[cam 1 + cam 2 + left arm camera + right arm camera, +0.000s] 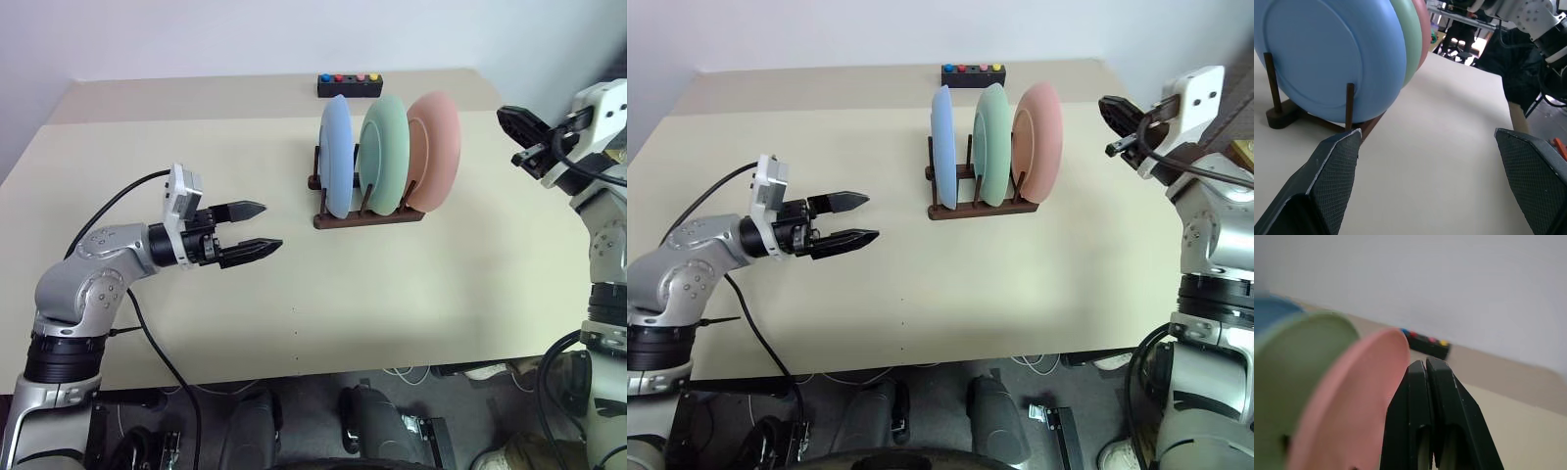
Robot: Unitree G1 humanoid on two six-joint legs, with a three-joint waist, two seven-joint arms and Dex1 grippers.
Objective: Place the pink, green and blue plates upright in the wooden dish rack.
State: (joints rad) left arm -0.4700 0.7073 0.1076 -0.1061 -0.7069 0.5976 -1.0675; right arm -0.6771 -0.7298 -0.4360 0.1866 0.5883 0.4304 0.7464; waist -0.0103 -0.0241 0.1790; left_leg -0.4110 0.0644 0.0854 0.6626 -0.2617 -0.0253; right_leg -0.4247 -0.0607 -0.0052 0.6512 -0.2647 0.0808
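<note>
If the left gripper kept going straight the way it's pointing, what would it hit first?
Probably the blue plate, which stands upright in the wooden dish rack. The open left gripper aims across bare table at that end, though depth is uncertain.

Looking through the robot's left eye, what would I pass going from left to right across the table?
Left gripper, open → blue plate → green plate → pink plate, all three upright in the wooden dish rack → right gripper, shut and holding nothing.
</note>
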